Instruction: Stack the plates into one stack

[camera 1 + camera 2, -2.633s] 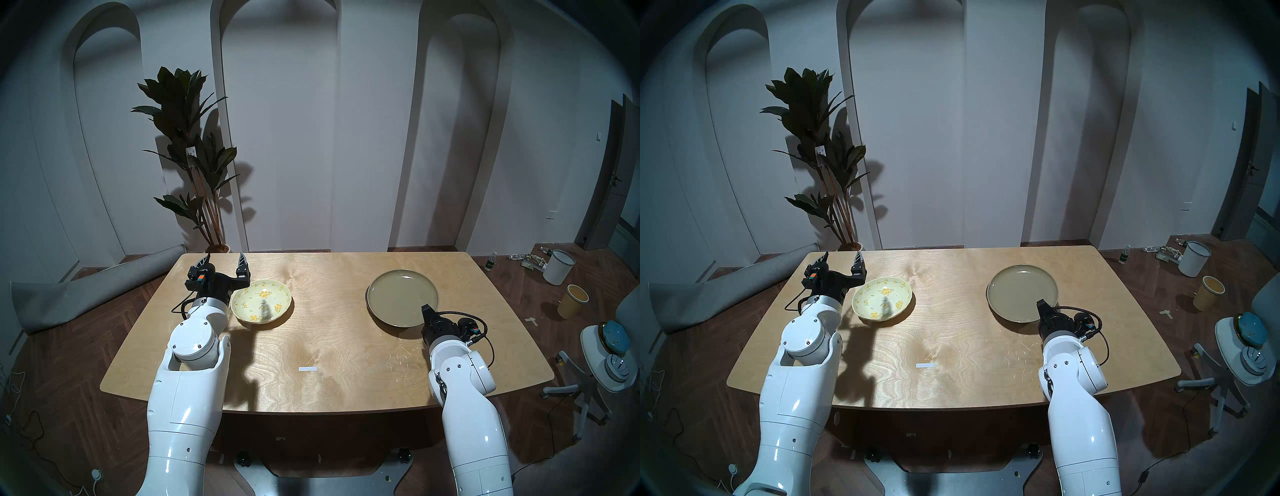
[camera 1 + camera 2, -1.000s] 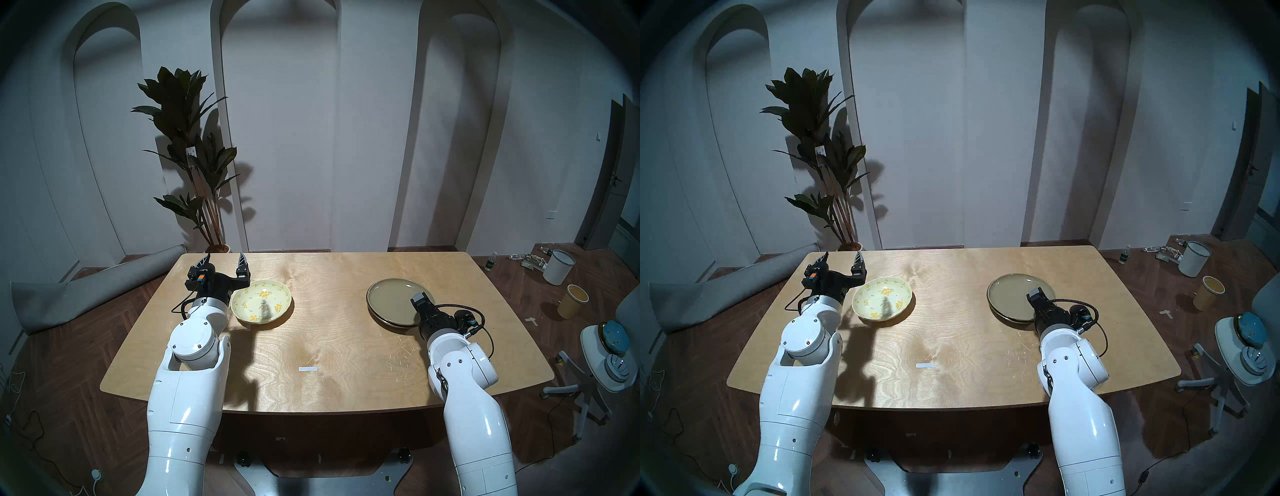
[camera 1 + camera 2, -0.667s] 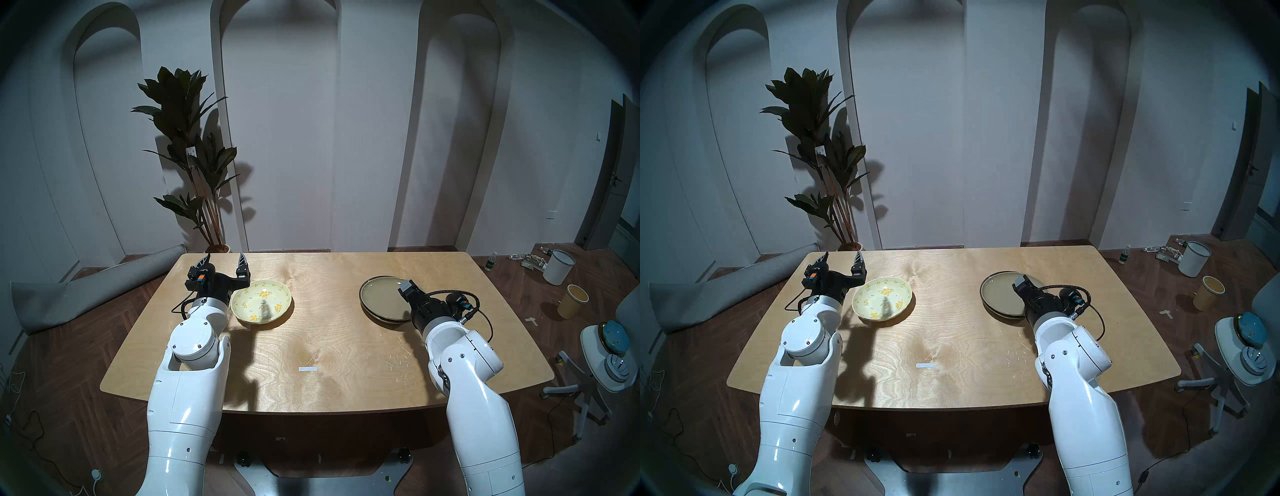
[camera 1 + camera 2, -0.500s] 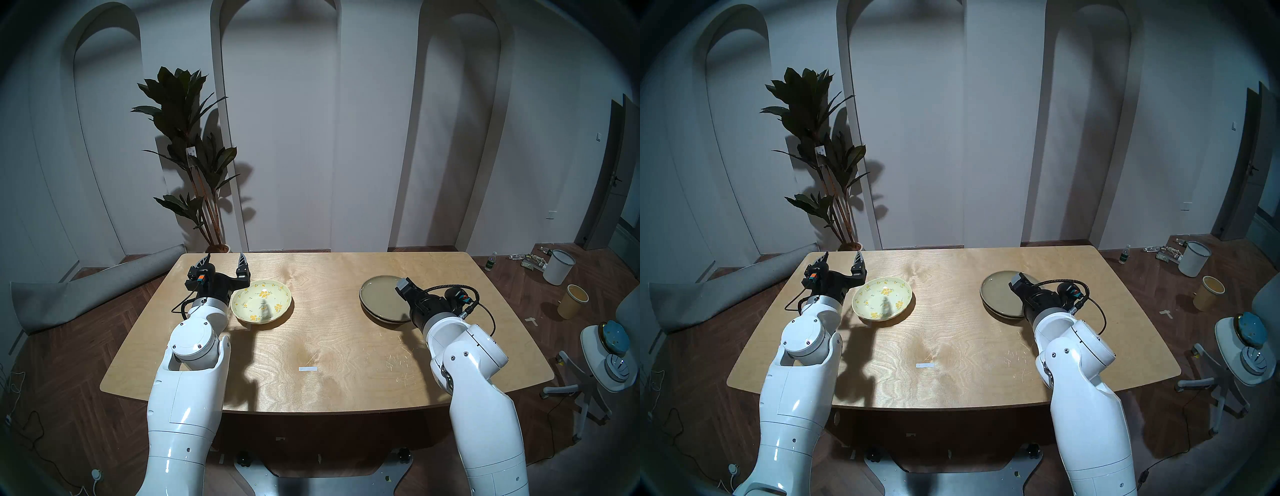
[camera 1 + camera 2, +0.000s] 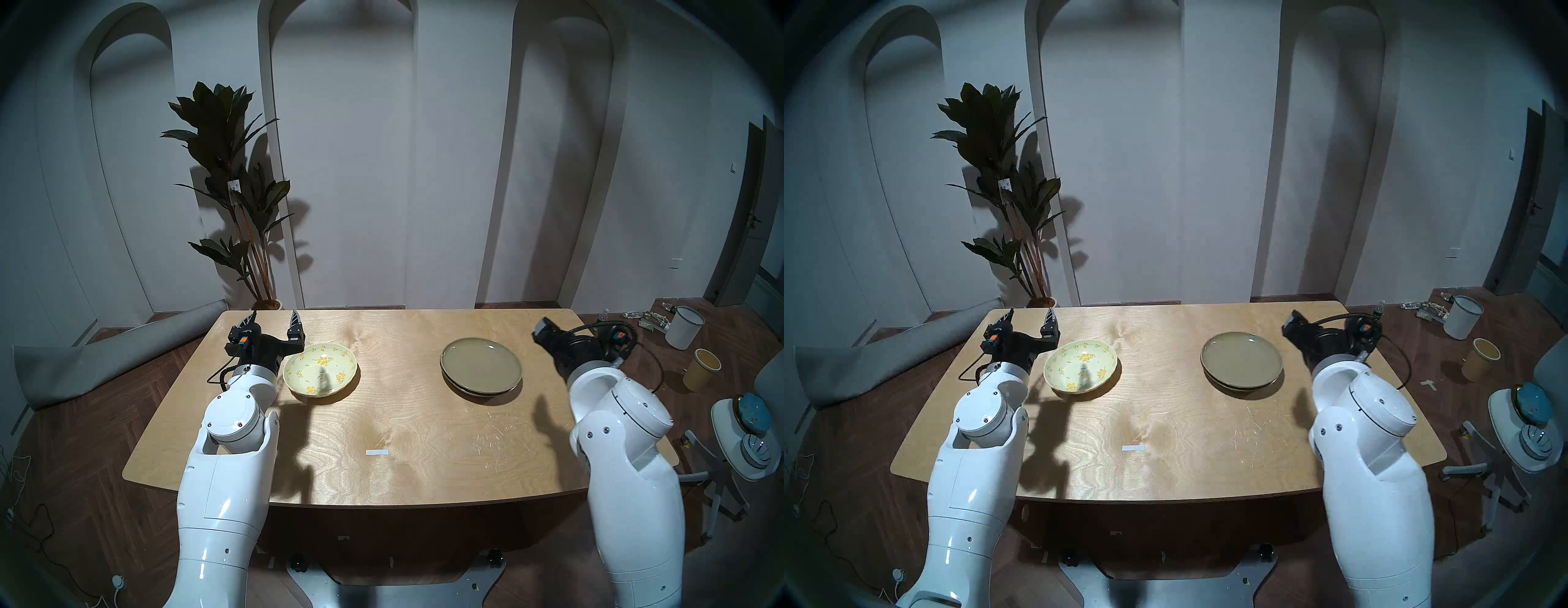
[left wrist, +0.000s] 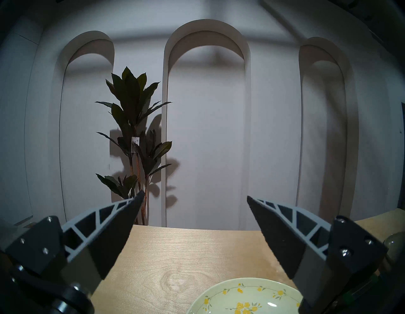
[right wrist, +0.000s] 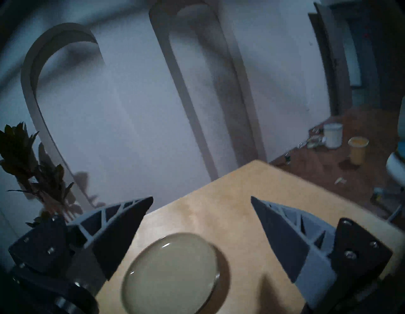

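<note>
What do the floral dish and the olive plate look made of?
Floral dish: likely glazed ceramic, judging by the smooth rim, printed flowers and a small glint. Olive plate: likely glossy glazed ceramic, with sharp highlights. Beneath it only a thin rim shows; material unclear.

bare table (image 5: 399, 407) between plates (unobstructed), arms aside

The left gripper (image 5: 275, 318) points forward and roughly level, its two dark ribbed fingers (image 6: 119, 228) spread wide with nothing between them, and the white left arm (image 5: 231, 479) runs back from it to the near edge of the view. The right gripper (image 7: 201, 199) sits raised at the end of the bent white right arm (image 5: 628, 467), rolled so its wrist view tilts. Its fingers (image 7: 282, 236) also stand wide apart and empty, with a black cable (image 5: 594, 327) looping behind the wrist.
</note>
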`<control>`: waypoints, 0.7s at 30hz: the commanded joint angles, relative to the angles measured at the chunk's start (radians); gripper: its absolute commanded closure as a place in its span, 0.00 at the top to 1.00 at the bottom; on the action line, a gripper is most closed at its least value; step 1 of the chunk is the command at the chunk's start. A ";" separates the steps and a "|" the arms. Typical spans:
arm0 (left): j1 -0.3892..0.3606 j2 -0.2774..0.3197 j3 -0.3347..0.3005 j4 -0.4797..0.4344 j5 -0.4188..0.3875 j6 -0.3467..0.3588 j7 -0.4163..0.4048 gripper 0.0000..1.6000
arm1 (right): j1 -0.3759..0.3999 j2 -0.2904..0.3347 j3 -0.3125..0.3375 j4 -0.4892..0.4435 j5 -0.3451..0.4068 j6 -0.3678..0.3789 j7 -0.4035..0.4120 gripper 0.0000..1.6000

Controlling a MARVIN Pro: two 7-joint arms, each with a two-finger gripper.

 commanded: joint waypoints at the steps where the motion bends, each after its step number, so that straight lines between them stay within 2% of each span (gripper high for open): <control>1: -0.006 0.011 0.013 -0.021 0.003 -0.012 -0.020 1.00 | -0.108 0.113 0.070 -0.032 -0.170 -0.054 0.045 1.00; 5: 0.003 0.008 0.020 -0.026 0.000 -0.013 -0.026 1.00 | -0.143 0.152 0.105 0.001 -0.249 -0.117 0.065 1.00; 9: 0.017 0.005 0.027 -0.030 0.002 -0.019 -0.028 1.00 | -0.157 0.180 0.145 0.080 -0.292 -0.180 0.103 1.00; 10: 0.020 0.003 0.029 -0.031 0.000 -0.015 -0.030 1.00 | -0.152 0.184 0.157 0.107 -0.288 -0.206 0.116 1.00; 11: 0.023 0.002 0.031 -0.032 0.001 -0.017 -0.029 1.00 | -0.145 0.190 0.167 0.127 -0.292 -0.200 0.128 1.00; 13: 0.030 -0.001 0.036 -0.038 0.002 -0.025 -0.027 1.00 | -0.129 0.204 0.185 0.181 -0.293 -0.252 0.161 1.00; 15: 0.036 -0.003 0.040 -0.042 0.003 -0.030 -0.026 1.00 | -0.112 0.216 0.198 0.206 -0.289 -0.260 0.182 1.00; 17: 0.042 -0.006 0.043 -0.046 0.001 -0.031 -0.026 1.00 | -0.073 0.235 0.198 0.278 -0.289 -0.315 0.215 1.00; 18: 0.044 -0.007 0.044 -0.049 0.002 -0.035 -0.025 1.00 | -0.064 0.239 0.206 0.280 -0.279 -0.309 0.231 1.00; 21: 0.054 -0.009 0.045 -0.063 0.000 -0.042 -0.026 1.00 | -0.029 0.266 0.224 0.334 -0.275 -0.352 0.273 1.00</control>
